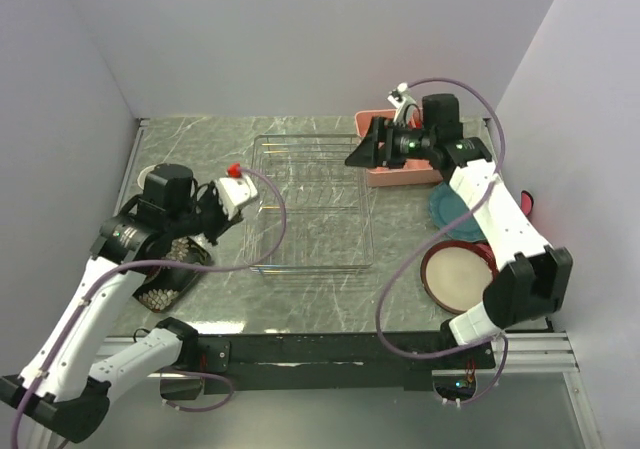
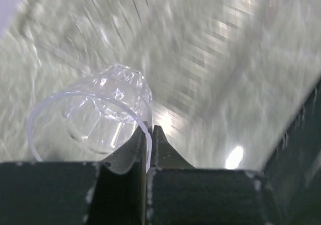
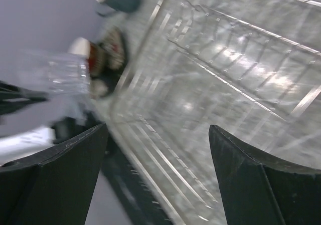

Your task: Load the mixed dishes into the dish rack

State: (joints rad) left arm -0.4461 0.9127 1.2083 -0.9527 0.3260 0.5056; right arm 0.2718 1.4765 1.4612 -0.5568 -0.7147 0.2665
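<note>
My left gripper (image 2: 149, 131) is clenched on the rim of the clear faceted glass (image 2: 95, 115), just beside the left edge of the silvery wire dish rack (image 1: 310, 266). My right gripper (image 3: 158, 130) hangs released and empty. Next, I reckon, I must carry the glass over the wall and lower it gently.

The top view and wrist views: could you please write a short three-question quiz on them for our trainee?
1. True or false: the left end effector pinches the clear glass by its rim.
2. The right end effector is: A open; B shut on a plate; C shut on a mug.
3. Fill in: the red-rimmed cream plate lies ___ the dish rack.
Key: 1 true; 2 A; 3 outside.
</note>
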